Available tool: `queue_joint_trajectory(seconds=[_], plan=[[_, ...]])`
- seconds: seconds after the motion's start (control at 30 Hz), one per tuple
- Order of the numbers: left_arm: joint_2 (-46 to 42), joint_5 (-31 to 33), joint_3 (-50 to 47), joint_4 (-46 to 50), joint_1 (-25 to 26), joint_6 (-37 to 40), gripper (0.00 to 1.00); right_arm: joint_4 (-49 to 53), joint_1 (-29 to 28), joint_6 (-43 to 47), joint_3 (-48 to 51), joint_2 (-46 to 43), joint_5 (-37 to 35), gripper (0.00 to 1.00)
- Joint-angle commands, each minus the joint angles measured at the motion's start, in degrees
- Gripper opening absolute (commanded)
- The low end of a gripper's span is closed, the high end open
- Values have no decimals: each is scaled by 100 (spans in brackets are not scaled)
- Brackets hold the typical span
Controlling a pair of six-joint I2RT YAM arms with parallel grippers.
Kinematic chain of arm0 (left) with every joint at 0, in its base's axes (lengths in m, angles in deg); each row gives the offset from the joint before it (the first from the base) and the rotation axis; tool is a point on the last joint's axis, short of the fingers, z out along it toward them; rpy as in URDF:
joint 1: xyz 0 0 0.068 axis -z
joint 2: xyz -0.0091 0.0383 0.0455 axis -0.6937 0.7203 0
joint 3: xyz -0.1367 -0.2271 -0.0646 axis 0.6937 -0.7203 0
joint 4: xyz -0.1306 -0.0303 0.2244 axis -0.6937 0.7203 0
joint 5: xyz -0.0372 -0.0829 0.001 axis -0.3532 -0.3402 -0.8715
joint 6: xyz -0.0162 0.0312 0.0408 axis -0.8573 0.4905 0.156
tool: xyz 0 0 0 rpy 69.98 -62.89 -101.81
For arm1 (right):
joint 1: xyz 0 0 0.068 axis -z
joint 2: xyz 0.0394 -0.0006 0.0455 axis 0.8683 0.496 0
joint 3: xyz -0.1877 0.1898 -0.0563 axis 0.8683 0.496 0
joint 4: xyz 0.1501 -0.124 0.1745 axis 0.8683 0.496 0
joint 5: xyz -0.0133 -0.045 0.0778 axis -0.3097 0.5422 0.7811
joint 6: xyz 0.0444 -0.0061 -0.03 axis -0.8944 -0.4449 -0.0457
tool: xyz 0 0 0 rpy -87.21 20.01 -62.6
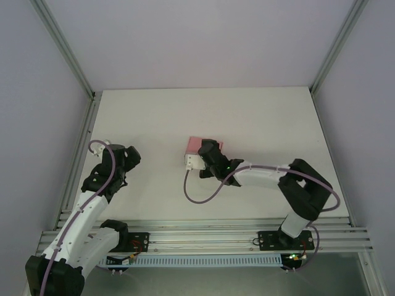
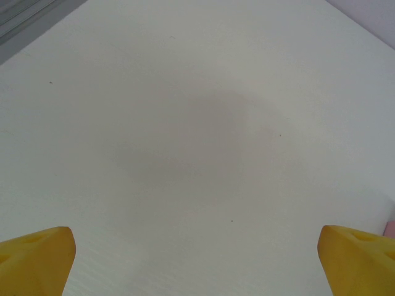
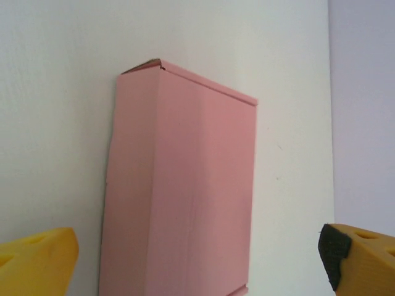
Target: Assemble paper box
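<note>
One paper box [image 3: 179, 185] is lying flat near the middle of the worktop [image 1: 259, 123], well away from every edge. Pink card, shallow, rectangular, lid face up and looking closed. A dark sliver is showing at one far corner, as though a flap there is not sitting quite flush.

Right gripper [image 3: 197, 246] is hovering directly above the box, released. Its yellow fingers [image 3: 37, 262] are standing wide, one on each long side, each with bare worktop showing between it and the card. Nothing is being held.

Left gripper [image 2: 197, 259] is hanging over bare worktop toward the left edge, well apart from the box, also spread wide and carrying nothing.

Judgement: assembly is looking all but finished, and the step in hand is letting go cleanly. Doing it well is meaning a straight lift off the box, fingers kept spread so neither tip is catching a long edge and dragging the light card. That far corner is worth watching; if the flap is springing, a gentle press there should seat it.
</note>
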Motion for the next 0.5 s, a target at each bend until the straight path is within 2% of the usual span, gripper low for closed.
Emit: queue_joint_trajectory(seconds=[0.0,0.13,0.2,0.33,0.4,0.47], plan=[[-12,104,41,154,-73,52,100,686,-52,-692,115,-497,400,100],[-1,272,45,-1,-74,100,100,556,22,-1450,308,-1334,753,100],[62,405,-14,-328,-78,308,100,664,298,-2436,277,-1735,863,100],[486,894,-187,-1387,-98,1052,100,738,1627,-5037,508,-2451,1001,100],[786,1069,-389,-2141,-120,1550,100,353,2265,-5721,1041,-2735,815,100],[1139,1370,-661,-2996,-192,1854,100,-165,2728,-5947,1653,-2972,525,100]])
